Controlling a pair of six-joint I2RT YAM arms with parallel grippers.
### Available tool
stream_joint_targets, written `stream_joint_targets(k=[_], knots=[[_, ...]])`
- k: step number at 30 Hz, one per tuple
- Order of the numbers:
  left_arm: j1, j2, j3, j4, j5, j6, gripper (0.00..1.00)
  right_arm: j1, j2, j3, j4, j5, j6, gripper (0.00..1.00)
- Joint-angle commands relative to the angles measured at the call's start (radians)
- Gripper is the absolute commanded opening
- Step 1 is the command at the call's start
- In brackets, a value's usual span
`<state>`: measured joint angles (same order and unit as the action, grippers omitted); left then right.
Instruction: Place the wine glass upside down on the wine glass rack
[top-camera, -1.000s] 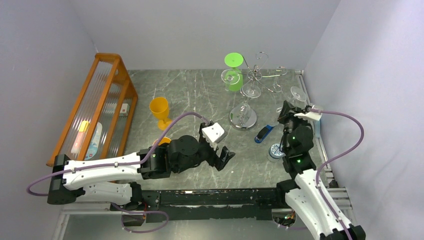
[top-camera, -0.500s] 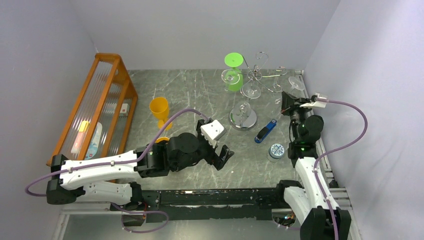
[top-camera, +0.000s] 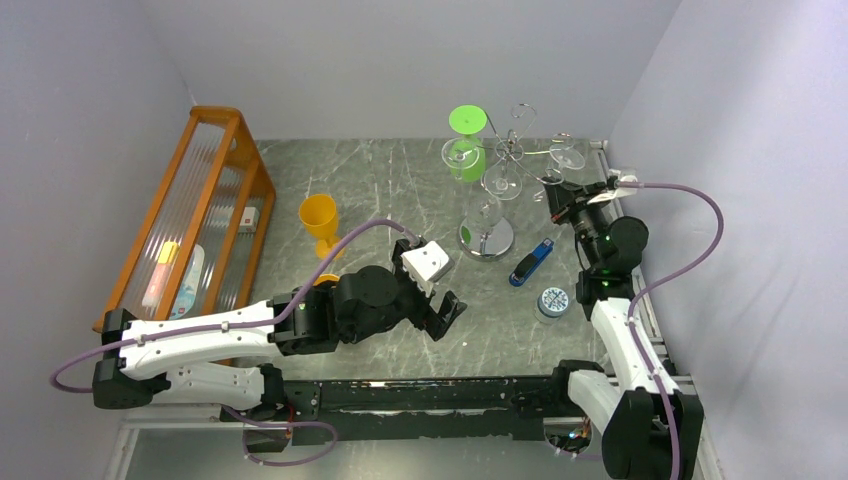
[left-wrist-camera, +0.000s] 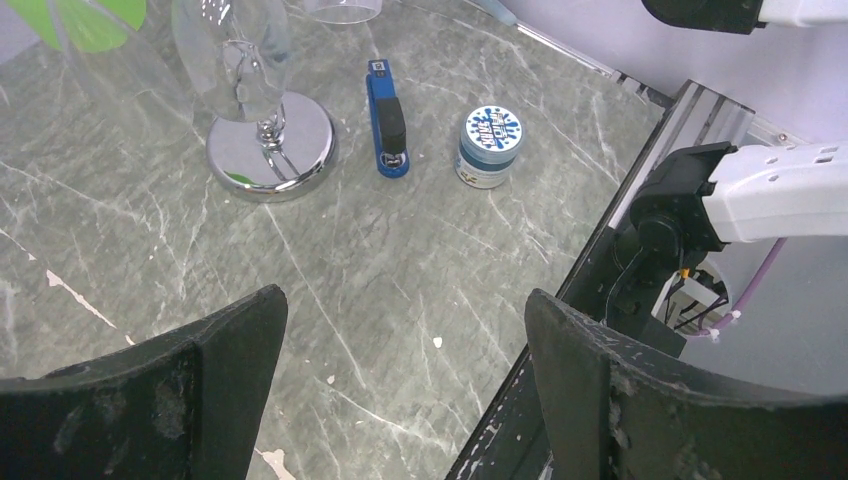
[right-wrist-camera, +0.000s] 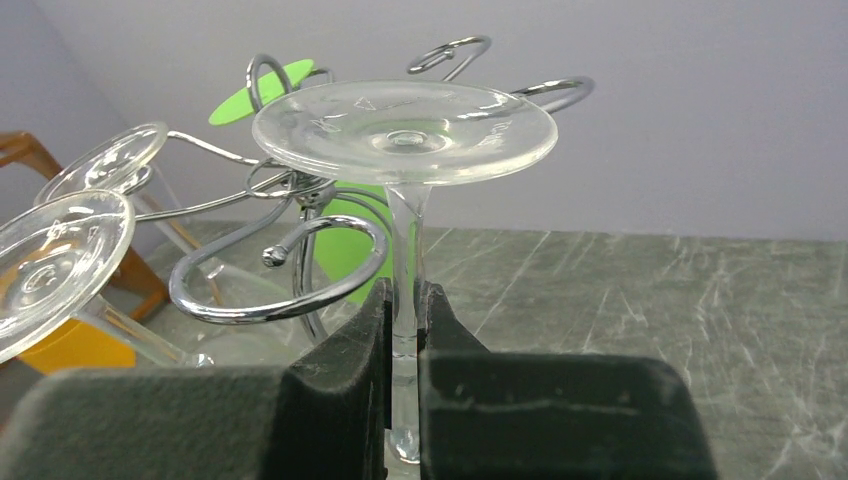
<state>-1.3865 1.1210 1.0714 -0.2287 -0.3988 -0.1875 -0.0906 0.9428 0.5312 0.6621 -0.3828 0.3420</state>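
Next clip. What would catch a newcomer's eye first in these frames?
The clear wine glass, gripped upside down by its stem in the shut right gripper, foot up beside a curled arm of the shiny chrome wire rack toward the far right of the grey marble table. Then the bright green glass foot-up on that rack, and the orange wooden slatted rack along the left wall.

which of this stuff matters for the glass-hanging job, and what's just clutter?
Job: wine glass, held inverted by its stem in the right gripper; chrome wine glass rack.
Clutter: orange goblet; blue stapler; round tin; orange wooden rack.
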Motion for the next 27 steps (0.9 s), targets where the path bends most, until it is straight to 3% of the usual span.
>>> stream_joint_targets(k=[1, 8, 27], knots=[[0.0, -0.002, 0.015, -0.007, -0.014, 0.017, 0.92, -0.011, 0.012, 0.044, 0.044, -0.092, -0.041, 0.0], [0.0, 0.0, 0.017, -0.016, -0.02, 0.015, 0.92, -0.011, 0.037, 0.077, -0.013, -0.173, -0.093, 0.0], [0.0, 0.008, 0.012, -0.015, -0.021, 0.014, 0.92, -0.011, 0.012, 0.053, 0.024, -0.312, -0.104, 0.0]])
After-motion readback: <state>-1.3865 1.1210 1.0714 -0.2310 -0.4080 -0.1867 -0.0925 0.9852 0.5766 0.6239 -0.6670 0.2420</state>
